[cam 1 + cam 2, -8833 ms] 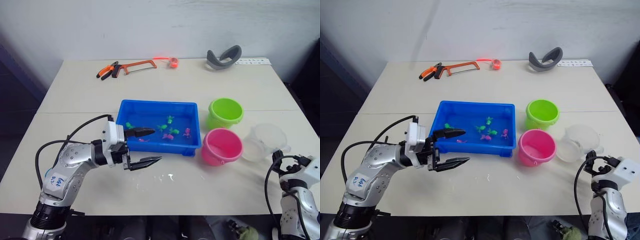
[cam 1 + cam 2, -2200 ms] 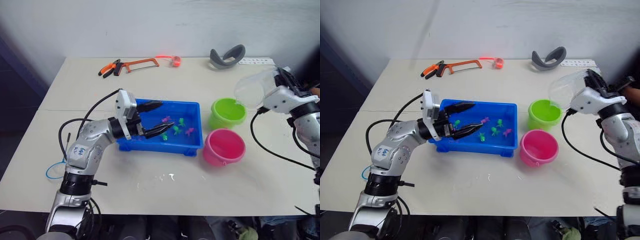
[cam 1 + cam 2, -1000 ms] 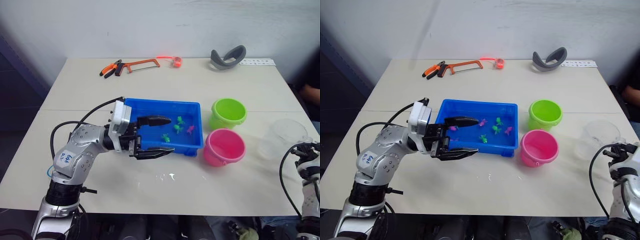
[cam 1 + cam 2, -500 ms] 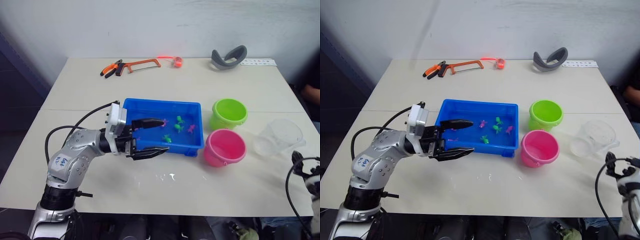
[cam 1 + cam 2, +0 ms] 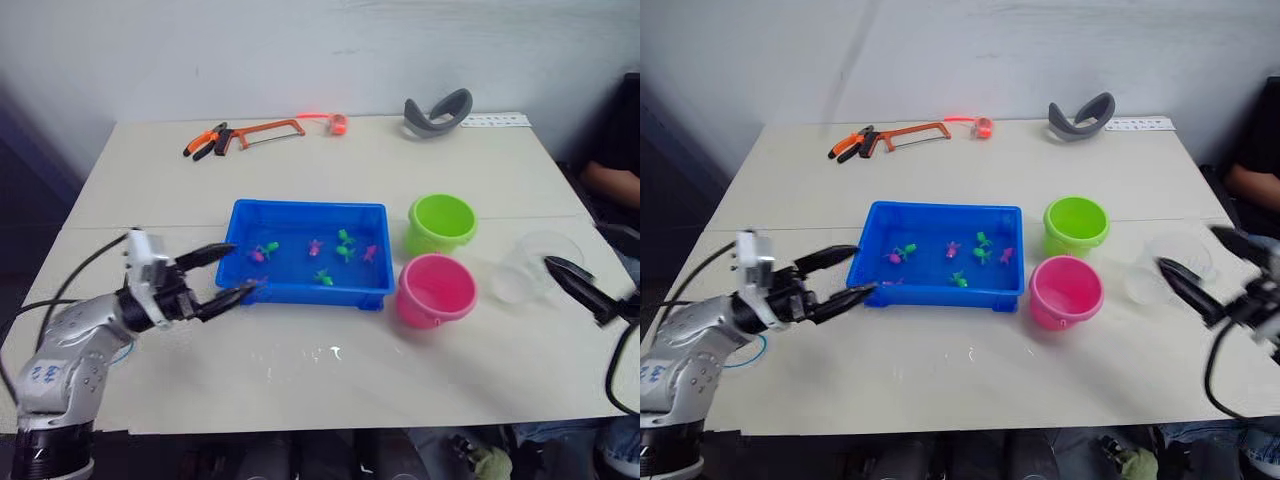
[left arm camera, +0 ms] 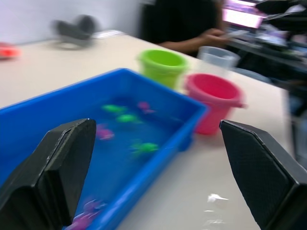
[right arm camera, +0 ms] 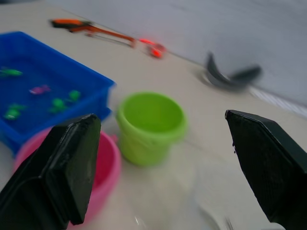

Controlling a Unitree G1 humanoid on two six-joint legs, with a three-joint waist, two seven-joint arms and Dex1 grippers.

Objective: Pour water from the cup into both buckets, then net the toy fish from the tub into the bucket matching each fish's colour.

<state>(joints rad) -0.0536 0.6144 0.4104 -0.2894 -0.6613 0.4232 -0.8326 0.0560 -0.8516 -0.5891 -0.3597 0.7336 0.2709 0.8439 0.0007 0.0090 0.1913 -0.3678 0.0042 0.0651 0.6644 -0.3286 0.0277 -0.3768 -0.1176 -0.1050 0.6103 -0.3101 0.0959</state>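
Both my grippers stand empty with fingers spread wide. The left gripper (image 5: 222,272) hovers at the tub's (image 5: 300,292) near left corner, upper finger tip over the rim, lower tip just outside the front wall. The right gripper (image 5: 1200,268) is well above the cup's height on its far-right side; no finger touches its wall. The cup stands upright, mouth up, long axis vertical, to the right of the pink bucket (image 5: 436,290) and near the green bucket (image 5: 441,222), which sits just behind the pink one; both buckets are upright beside the tub's right end. The tub's long axis runs across in front of me, left to right. The toy fish (image 5: 318,247) float in a loose cluster around the tub's middle, beyond my left fingertips; they are too small to read their headings. The net lies on the table at the left, its blue hoop partly showing under my left arm. Risks, as I judge them: the right fingers are too high above the light cup for a sideways drift to nudge it into the pink bucket or tip it over. On the left, the lower finger sits high enough above the tub that pushing forward would not shove it or slop water over the rim. I cannot judge the water level in either bucket from here.
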